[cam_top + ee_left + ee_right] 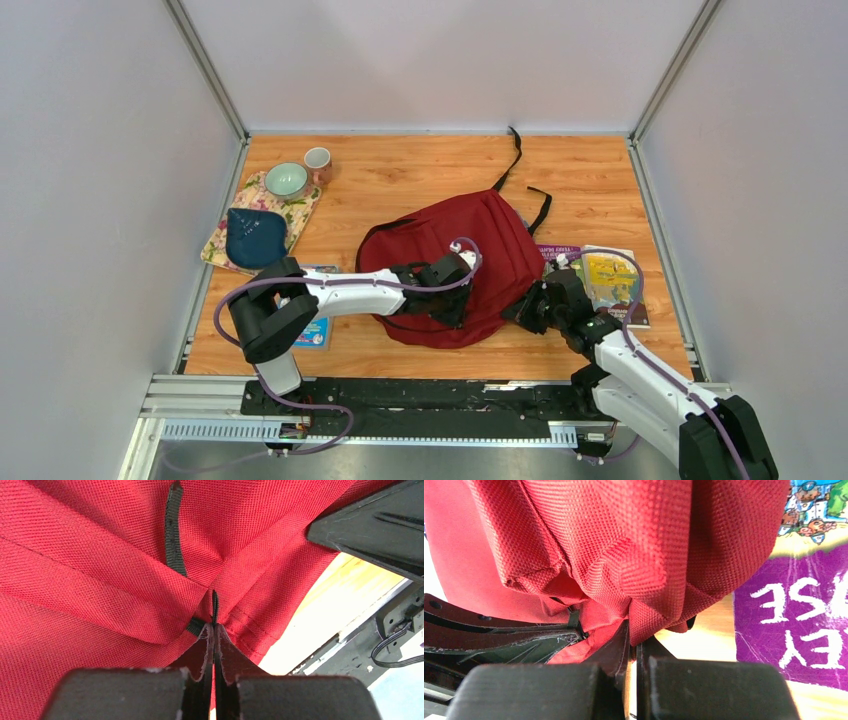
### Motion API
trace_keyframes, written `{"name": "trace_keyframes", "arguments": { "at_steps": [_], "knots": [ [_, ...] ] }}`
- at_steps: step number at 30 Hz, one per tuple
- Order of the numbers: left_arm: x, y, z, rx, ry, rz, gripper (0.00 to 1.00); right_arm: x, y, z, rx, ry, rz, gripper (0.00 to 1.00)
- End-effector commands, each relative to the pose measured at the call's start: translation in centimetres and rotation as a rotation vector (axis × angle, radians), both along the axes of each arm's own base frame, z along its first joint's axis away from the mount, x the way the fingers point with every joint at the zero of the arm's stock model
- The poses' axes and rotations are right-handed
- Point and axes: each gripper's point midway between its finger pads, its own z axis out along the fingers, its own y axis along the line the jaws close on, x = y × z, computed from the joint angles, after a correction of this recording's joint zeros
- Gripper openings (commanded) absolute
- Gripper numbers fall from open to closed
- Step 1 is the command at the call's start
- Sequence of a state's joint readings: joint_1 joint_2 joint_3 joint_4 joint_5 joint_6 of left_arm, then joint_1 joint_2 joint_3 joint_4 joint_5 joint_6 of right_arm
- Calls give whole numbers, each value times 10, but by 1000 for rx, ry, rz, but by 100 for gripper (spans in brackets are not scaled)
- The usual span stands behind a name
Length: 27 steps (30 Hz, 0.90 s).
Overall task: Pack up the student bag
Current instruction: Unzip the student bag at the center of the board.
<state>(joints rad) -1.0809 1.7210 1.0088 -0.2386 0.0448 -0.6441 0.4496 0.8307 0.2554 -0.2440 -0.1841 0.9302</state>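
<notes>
While the large dark red fabric backpack [500,240] lay on the wooden surface [400,180], its black zipper pull was pinched by the closed left end effector [214,630] and its cloth by the closed right end effector [631,627].

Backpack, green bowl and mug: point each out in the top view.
backpack [495,240], top view, upper red panel
green bowl [287,180], top view, its inside
mug [318,160], top view, its open top

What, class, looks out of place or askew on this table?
The red backpack lies slumped and creased, with its fabric bunched where the right gripper pinches it and the left gripper holding its black zipper pull. Its right edge seems to cover part of a purple book. Nothing looks spilled or broken.
</notes>
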Motion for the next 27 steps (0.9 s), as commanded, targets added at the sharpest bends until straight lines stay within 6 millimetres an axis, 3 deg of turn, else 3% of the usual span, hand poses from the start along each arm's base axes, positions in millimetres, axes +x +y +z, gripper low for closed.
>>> {"name": "trace_keyframes", "arguments": {
  "at_steps": [1, 5, 8, 12, 16, 18, 22, 26, 27],
  "knots": [
    [-3, -9, 15, -71, -23, -29, 0, 12, 2, 16, -6, -50, -1, 0],
    [2, 4, 23, -53, -79, -11, 0, 21, 0, 25, -30, -82, -13, 0],
    [12, 25, 28, 6, -153, 30, 0, 33, -9, 35, -85, -121, -46, 0],
    [26, 69, 31, 123, -263, 131, 0, 55, -27, 48, -172, -188, -124, 0],
    [31, 96, 46, 120, -325, 204, 0, 75, -34, 62, -196, -221, -146, 0],
    [31, 108, 44, 122, -332, 236, 0, 81, -34, 58, -206, -209, -141, 0],
    [32, 116, 54, 64, -363, 265, 0, 96, -25, 57, -165, -195, -112, 0],
    [31, 102, 56, -14, -357, 246, 0, 104, -9, 54, -144, -150, -22, 1],
    [28, 97, 56, -32, -340, 232, 0, 104, -1, 61, -118, -152, 14, 9]
  ]
}}
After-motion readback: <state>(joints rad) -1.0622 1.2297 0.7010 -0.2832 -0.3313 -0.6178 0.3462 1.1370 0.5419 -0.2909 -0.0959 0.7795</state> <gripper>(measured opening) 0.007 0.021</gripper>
